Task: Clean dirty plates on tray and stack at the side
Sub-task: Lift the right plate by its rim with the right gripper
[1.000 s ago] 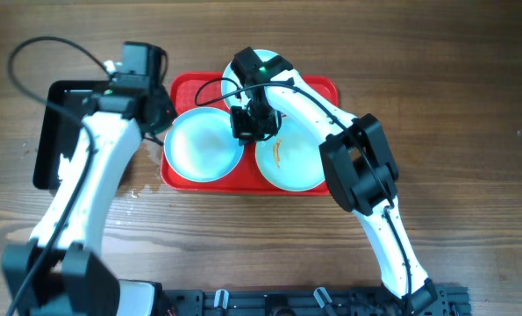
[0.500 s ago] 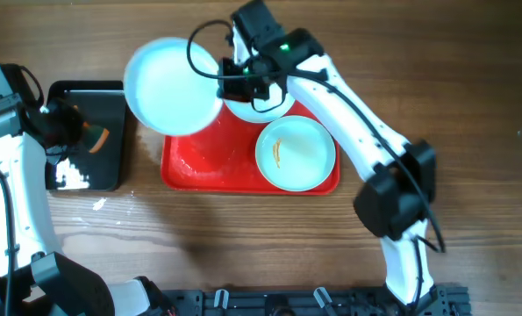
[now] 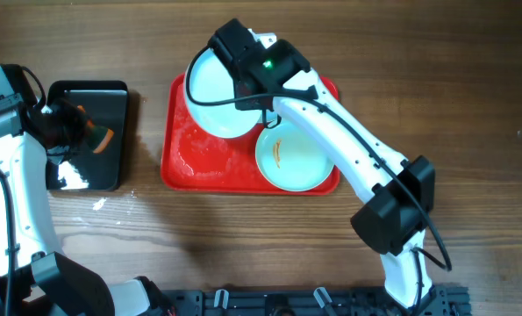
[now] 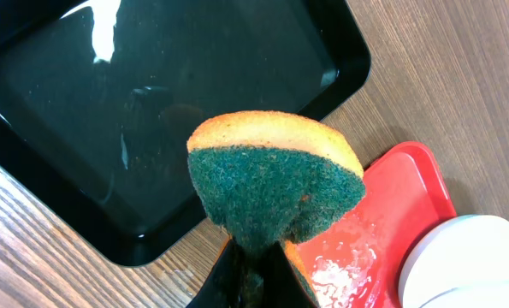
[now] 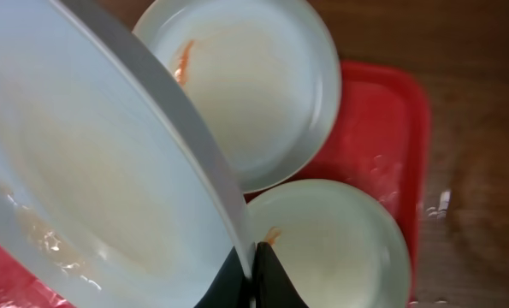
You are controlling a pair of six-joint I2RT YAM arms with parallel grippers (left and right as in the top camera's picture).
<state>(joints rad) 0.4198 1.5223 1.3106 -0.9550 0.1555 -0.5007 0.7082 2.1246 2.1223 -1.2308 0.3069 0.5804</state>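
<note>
Wood tabletop [image 3: 471,105] runs wide right of the red tray [image 3: 186,167], over whose far-left edge my right gripper [image 5: 252,261] pinches a tilted plate [image 3: 212,96] by its rim, two other plates [image 5: 263,94] lying in the tray, while left of it my left gripper [image 4: 252,269] clamps a sponge [image 4: 271,180] above the black tray [image 3: 111,96].

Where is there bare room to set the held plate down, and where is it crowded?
Bare: front-left of the red tray, beside the smeared plate; the wood strip between it and the black tray; the table right of it. Crowded: the tray's back, where the right gripper holds the tilted plate.
</note>
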